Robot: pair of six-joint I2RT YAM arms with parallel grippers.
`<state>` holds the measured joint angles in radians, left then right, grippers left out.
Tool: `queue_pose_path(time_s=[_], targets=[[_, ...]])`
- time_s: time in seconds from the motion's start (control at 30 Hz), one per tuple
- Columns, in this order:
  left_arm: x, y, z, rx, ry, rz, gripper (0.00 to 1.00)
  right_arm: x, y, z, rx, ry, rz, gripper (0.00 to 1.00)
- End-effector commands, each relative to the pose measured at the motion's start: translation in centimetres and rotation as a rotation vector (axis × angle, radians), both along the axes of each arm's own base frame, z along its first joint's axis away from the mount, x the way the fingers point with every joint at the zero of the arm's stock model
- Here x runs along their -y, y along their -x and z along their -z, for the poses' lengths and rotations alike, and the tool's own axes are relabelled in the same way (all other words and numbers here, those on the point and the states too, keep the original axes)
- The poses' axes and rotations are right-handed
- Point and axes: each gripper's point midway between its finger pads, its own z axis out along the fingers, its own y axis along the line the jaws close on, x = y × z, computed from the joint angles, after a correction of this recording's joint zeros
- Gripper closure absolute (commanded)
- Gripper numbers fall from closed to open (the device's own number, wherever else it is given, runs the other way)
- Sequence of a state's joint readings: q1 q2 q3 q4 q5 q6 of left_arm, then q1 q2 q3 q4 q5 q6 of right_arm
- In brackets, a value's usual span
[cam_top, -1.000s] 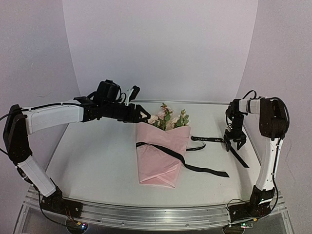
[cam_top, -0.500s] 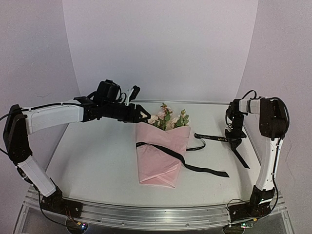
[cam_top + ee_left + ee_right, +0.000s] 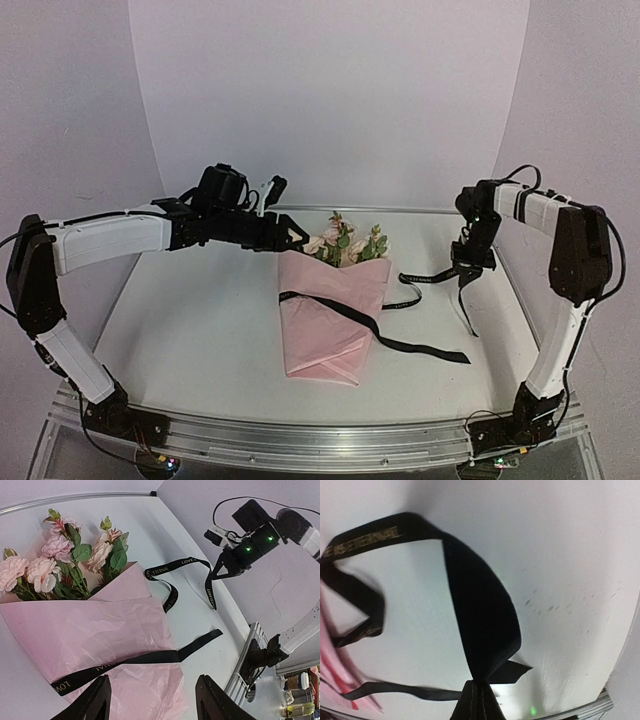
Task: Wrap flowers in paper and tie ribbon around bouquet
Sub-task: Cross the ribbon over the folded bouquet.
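The bouquet lies in the middle of the table, with pink and cream flowers (image 3: 345,243) sticking out of the folded pink paper (image 3: 325,330). The black ribbon (image 3: 410,346) crosses the paper and trails right. My right gripper (image 3: 467,274) is shut on the ribbon (image 3: 480,615) and holds it off the table, right of the bouquet. The pinched strip rises from its closed fingertips (image 3: 480,692), and a short tail hangs below. My left gripper (image 3: 290,236) hovers open above the flowers' left side. Its fingers (image 3: 100,702) frame the paper (image 3: 100,630) and ribbon (image 3: 135,659) without touching them.
A curved white backdrop (image 3: 330,100) closes the table's back and sides. An aluminium rail (image 3: 320,440) runs along the near edge between the arm bases. The table's right edge (image 3: 515,300) lies close to the right arm.
My right gripper closed on the ribbon, rose and shifted slightly left. The ribbon's right stretch came off the table with it. The left arm and the bouquet stayed put.
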<state>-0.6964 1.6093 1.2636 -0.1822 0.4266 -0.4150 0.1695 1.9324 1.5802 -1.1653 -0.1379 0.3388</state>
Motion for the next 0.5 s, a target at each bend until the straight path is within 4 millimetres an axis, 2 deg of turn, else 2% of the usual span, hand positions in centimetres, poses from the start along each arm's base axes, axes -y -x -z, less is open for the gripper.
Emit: queue_pose_path(time_s=[0.0, 0.13, 0.2, 0.33, 0.4, 0.47], targets=[[-0.1, -0.2, -2.8, 0.063, 0.06, 0.0, 0.4, -5.3, 1.2, -1.8, 0.075, -0.133, 0.154, 1.0], [0.1, -0.1, -2.7, 0.052, 0.07, 0.008, 0.4, -9.0, 1.2, -2.4, 0.112, -0.238, 0.218, 1.0], [0.1, 0.0, -2.5, 0.045, 0.074, 0.011, 0.4, -9.5, 1.2, -2.3, 0.118, -0.22, 0.209, 1.0], [0.1, 0.2, -2.3, 0.037, 0.085, 0.011, 0.4, -9.8, 0.9, -0.4, 0.1, -0.185, 0.167, 0.97], [0.1, 0.2, -2.2, 0.031, 0.084, 0.01, 0.4, -9.6, 0.5, 0.1, 0.122, -0.144, 0.114, 0.82], [0.1, 0.2, -2.1, 0.027, 0.083, 0.009, 0.4, -9.4, 0.5, 1.1, 0.126, -0.123, 0.086, 0.61]])
